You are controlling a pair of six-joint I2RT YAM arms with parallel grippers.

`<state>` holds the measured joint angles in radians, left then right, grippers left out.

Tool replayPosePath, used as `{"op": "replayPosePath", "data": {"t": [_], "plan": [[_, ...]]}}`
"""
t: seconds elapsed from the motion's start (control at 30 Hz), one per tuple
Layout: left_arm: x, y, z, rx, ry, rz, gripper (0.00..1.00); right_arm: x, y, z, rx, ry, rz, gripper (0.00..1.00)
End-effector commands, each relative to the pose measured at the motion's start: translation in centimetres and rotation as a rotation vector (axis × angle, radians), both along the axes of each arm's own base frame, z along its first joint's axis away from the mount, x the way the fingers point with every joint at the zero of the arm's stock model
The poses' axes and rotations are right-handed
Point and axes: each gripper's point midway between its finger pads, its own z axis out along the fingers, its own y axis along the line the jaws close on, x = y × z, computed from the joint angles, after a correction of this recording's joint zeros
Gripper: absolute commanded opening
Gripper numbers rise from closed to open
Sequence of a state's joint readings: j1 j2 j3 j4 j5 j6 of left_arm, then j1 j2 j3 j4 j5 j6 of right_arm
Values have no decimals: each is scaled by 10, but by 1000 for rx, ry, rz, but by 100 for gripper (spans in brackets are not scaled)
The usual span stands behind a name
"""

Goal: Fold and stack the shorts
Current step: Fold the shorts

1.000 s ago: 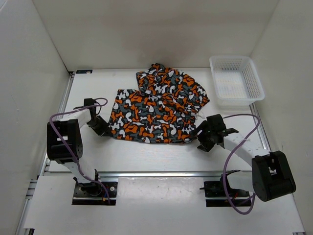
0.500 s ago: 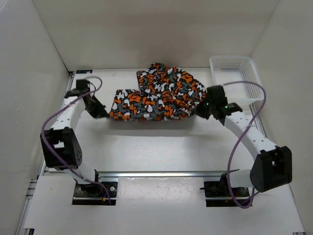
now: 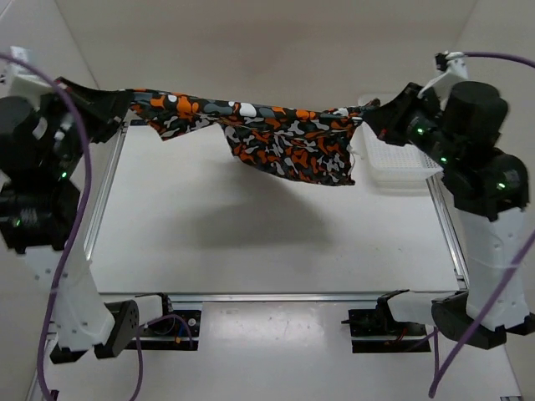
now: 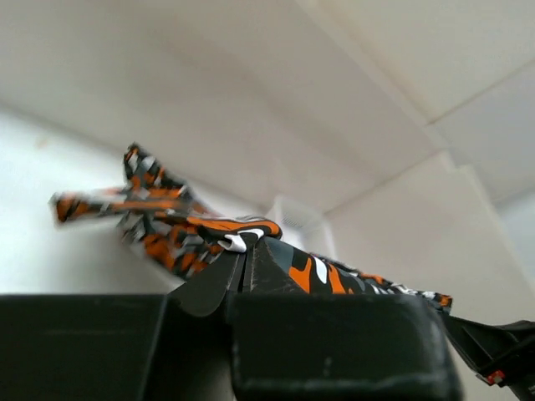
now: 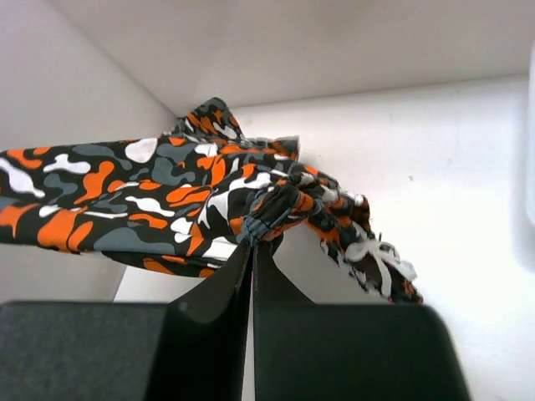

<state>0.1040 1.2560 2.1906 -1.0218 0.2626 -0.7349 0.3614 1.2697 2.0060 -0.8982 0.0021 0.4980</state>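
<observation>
We see the shorts (image 3: 284, 138) hanging in the air above the surface (image 3: 251, 251), stretched between our two arms and well clear of it. Our left tool (image 3: 119, 104) is clamped tight on one end of the fabric at the far left. Our right tool (image 3: 369, 118) is pinched closed on a bunched edge at the other end, near the white mesh basket (image 3: 397, 167). The cloth runs taut along its top edge, and a loose part sags down toward the right of the middle.
</observation>
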Motion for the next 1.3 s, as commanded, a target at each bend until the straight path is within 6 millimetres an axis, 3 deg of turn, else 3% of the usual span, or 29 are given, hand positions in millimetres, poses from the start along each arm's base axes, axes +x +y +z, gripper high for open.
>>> {"op": "replayPosePath", "data": {"t": [0.0, 0.03, 0.1, 0.13, 0.3, 0.5, 0.57, 0.63, 0.73, 0.77, 0.8, 0.87, 0.9, 0.93, 1.03, 1.07, 1.1, 1.13, 1.17, 1.2, 1.23, 1.27], "plan": [[-30, 25, 39, 1, -123, 154, 11, -49, -26, 26, -126, -87, 37, 0], [-52, 23, 62, 5, -203, 162, 11, -60, -27, 36, -123, -121, 52, 0], [-75, 23, 81, 8, -277, 175, 11, -82, -30, 59, -94, -193, 74, 0], [-97, 21, 98, 10, -344, 185, 11, -96, -30, 66, -79, -226, 100, 0], [-152, 19, 130, 10, -499, 215, 11, -135, -37, 88, -38, -315, 124, 0], [-183, 18, 152, 9, -610, 230, 11, -153, -58, 96, -16, -345, 34, 0], [-179, 19, 153, 18, -610, 233, 11, -151, -63, 94, -14, -331, 2, 0], [-159, 20, 147, 20, -567, 222, 11, -133, -68, 77, -42, -270, -54, 0], [-103, 21, 123, 34, -440, 188, 11, -112, -72, 47, -89, -175, -108, 0], [-85, 22, 113, 43, -395, 177, 11, -94, -69, 29, -119, -137, -117, 0], [-47, 22, 91, 59, -308, 144, 11, -87, -72, 20, -132, -121, -144, 0], [-9, 22, 64, 72, -209, 111, 11, -58, -67, -16, -183, -48, -163, 0], [26, 25, 36, 85, -120, 95, 11, -45, -64, -30, -201, -11, -169, 0], [43, 28, 19, 90, -69, 93, 11, -32, -60, -57, -230, 52, -162, 0], [105, 38, -39, 116, 88, 83, 11, 11, -46, -99, -274, 132, -149, 0], [119, 42, -55, 122, 131, 88, 11, 30, -40, -131, -307, 207, -141, 0], [133, 44, -66, 129, 156, 85, 11, 45, -34, -140, -310, 213, -140, 0], [161, 50, -97, 137, 231, 88, 11, 57, -30, -153, -320, 236, -137, 0], [174, 49, -114, 143, 269, 74, 11, 78, -23, -179, -345, 294, -130, 0], [187, 52, -127, 143, 296, 80, 11, 94, -20, -188, -357, 290, -136, 0], [212, 56, -155, 150, 354, 72, 11, 114, -15, -218, -390, 357, -136, 0], [225, 57, -168, 148, 377, 70, 11, 128, -10, -220, -389, 355, -136, 0]]}}
